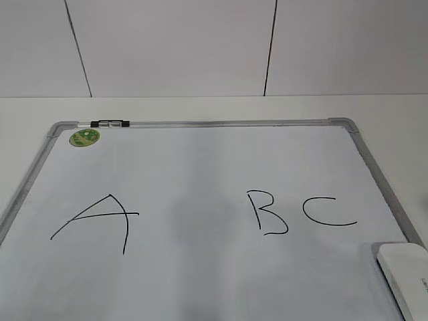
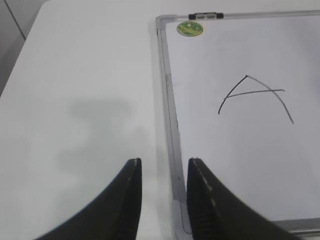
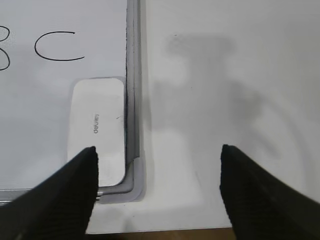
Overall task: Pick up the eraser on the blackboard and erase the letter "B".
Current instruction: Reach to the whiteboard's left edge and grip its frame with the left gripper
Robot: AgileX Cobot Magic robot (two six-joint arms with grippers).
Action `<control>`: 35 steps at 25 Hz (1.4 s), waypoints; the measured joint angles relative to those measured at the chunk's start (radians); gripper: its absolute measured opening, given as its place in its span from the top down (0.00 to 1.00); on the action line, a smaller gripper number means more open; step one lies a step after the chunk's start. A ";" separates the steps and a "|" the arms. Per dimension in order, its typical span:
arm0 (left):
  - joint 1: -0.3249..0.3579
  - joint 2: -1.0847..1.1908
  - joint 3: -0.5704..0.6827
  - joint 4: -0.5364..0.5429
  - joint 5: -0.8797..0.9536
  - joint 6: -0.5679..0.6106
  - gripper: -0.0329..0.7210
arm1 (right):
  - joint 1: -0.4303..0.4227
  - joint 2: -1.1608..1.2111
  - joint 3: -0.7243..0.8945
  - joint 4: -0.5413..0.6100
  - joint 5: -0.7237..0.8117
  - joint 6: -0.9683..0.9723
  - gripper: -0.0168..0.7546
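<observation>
My left gripper (image 2: 162, 200): two black fingers (image 2: 125, 200), matte, each broad at the base and tapering to a blunt tip. Inner edges curve gently; a thin pale line runs along the inner face of each, with small light specks on the right-hand one.

My right gripper (image 3: 159, 190): two black fingers (image 3: 260, 195) of the same wedge shape. Surfaces carry a fine ribbed or knurled texture, clearest on the right-hand one. No screws, cables or markings visible on either pair.
</observation>
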 joint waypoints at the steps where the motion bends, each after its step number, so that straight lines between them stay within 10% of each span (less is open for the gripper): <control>1: 0.000 0.032 0.000 0.000 0.000 0.000 0.64 | 0.000 0.042 -0.018 0.013 0.000 0.014 0.22; 17: 0.000 0.926 -0.286 0.010 0.022 -0.099 0.63 | 0.000 0.550 -0.201 0.083 0.091 0.035 0.22; 35: 0.000 1.702 -0.674 0.008 -0.121 -0.030 0.64 | 0.000 0.590 -0.204 0.113 0.091 0.036 0.22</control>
